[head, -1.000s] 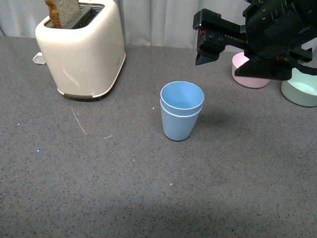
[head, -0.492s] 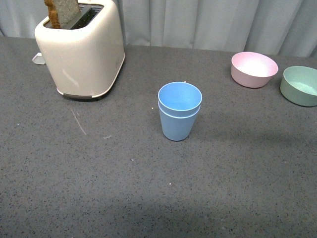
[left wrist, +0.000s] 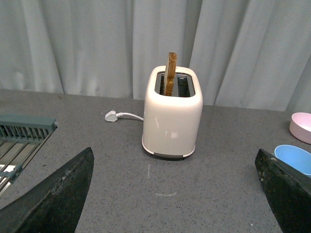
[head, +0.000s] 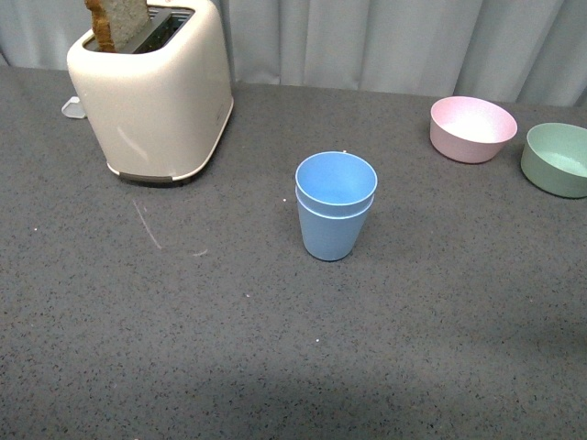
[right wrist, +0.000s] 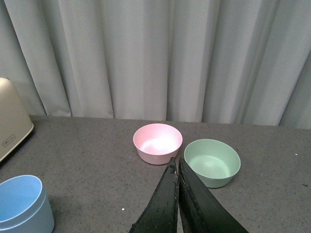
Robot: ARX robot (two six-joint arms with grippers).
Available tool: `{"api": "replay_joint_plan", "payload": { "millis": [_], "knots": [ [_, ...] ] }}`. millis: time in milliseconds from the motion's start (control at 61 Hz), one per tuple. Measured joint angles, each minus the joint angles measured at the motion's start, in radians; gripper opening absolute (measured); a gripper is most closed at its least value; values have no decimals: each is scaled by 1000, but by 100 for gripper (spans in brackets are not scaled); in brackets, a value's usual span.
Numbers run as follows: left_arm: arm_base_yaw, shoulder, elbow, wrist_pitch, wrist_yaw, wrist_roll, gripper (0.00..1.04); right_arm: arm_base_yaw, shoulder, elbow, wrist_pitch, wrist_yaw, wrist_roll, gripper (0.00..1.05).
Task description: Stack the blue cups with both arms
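The blue cups point(head: 336, 206) stand nested one inside the other near the middle of my tabletop point(head: 183, 330), upright, with neither of my pincers touching them. My left pincer point(left wrist: 170, 204) is spread wide apart over the tabletop facing the toaster point(left wrist: 172, 116), which stands toward the far left corner. My right pincer point(right wrist: 178, 170) is pressed together on nothing, toward the pink bowl point(right wrist: 158, 143) and green bowl point(right wrist: 212, 161) by the far right edge.
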Motion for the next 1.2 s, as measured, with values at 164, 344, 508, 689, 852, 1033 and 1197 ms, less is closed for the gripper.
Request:
{"api": "replay_joint_plan", "payload": {
  "millis": [164, 344, 508, 689, 852, 1033, 1197],
  "knots": [
    [0, 0, 0, 0, 0, 0, 98, -67, -134, -36, -97, -51, 0, 1],
    [0, 0, 0, 0, 0, 0, 98, -67, -296, -66, -228, -58, 0, 1],
    [0, 0, 0, 0, 0, 0, 98, -67, -418, -78, -335, -58, 0, 1],
    [0, 0, 0, 0, 0, 0, 98, -67, -542, -85, -446, -58, 0, 1],
    [0, 0, 0, 0, 0, 0, 98, -67, -637, -85, -535, -58, 0, 1],
    [0, 0, 0, 0, 0, 0, 98, -67, -731, -85, -624, -58, 0, 1],
    [0, 0, 0, 0, 0, 0, 98, -67, -804, -85, -696, -59, 0, 1]
  ]
}}
